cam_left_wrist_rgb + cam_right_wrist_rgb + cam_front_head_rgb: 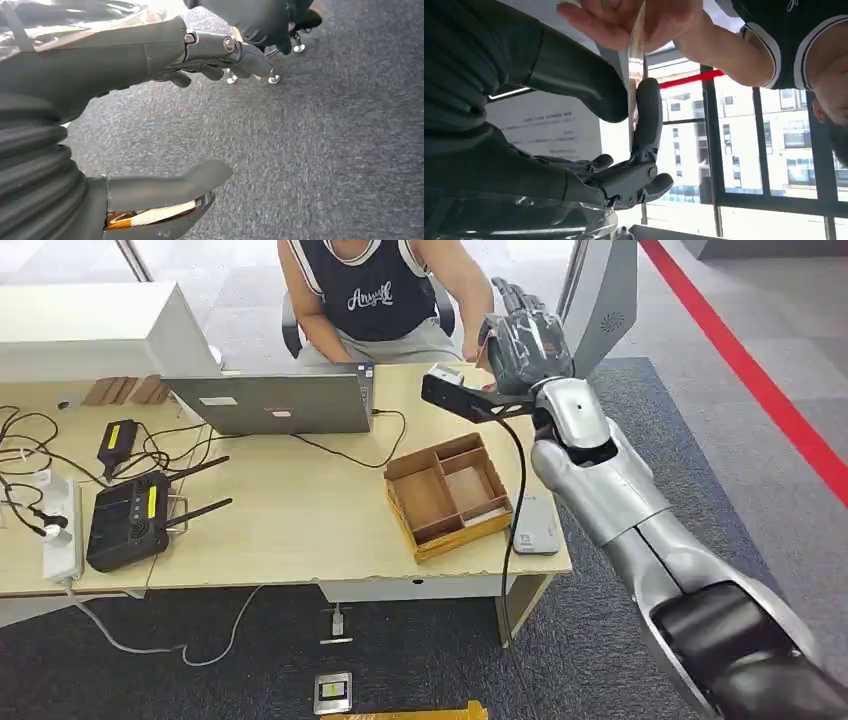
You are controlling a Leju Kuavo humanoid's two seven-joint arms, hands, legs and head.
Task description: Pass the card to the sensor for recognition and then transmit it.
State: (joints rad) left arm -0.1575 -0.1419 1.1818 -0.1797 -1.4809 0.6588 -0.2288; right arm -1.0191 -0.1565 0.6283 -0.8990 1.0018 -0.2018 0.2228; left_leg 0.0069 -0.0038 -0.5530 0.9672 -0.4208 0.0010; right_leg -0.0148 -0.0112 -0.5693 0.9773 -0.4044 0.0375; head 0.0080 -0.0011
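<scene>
Looked like the handover step: right hand (pixel 624 165) pinched the card (pixel 636 75) in its fingers (pixel 648 115) while a person's hand (pixel 624 20) gripped it too, so letting go probably came next.

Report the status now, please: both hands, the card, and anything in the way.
Right hand raised, pinching card between thumb and fingers. Person's hand also on card. Left hand hanging over carpet, holding nothing. Nothing in the way.

Tan desk (pixel 290 510), brown tray (pixel 447 494) (wood-toned), red floor stripe (pixel 760 380).
</scene>
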